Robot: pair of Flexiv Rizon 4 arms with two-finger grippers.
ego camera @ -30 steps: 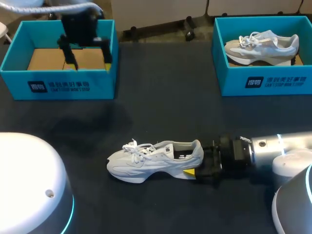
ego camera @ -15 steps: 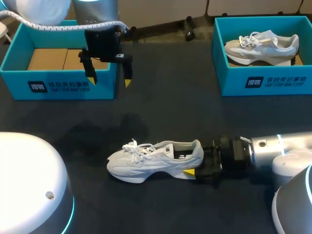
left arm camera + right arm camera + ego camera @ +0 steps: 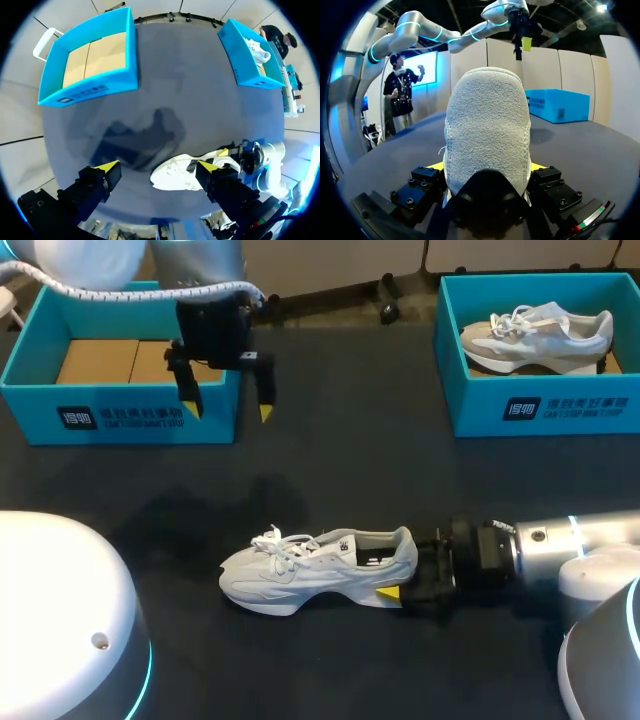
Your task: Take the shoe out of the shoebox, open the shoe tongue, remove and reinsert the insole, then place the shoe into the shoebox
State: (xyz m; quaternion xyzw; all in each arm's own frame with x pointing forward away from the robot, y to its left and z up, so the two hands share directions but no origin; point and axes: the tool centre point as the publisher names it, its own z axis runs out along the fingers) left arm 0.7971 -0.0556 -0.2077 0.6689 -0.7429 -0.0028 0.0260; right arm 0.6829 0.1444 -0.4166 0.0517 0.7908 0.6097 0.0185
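A white shoe [image 3: 318, 568] lies on its sole on the dark table, toe pointing left. My right gripper [image 3: 403, 585] is shut on its heel. In the right wrist view the grey heel [image 3: 487, 125] fills the space between the two fingers [image 3: 432, 177], which press it from both sides. My left gripper [image 3: 228, 398] hangs open and empty above the table, beside the front right corner of the left blue shoebox [image 3: 120, 418]. In the left wrist view the shoe [image 3: 182, 172] lies far below the wide open left gripper [image 3: 157, 166].
The left shoebox [image 3: 87, 90] holds only brown cardboard. At the back right a second blue shoebox [image 3: 540, 410] holds another white shoe [image 3: 535, 332]. Bare dark tabletop lies between the boxes and around the shoe.
My left gripper has moved from over the left shoebox to the right and forward, past the box's corner. The right arm and the shoe have kept still.
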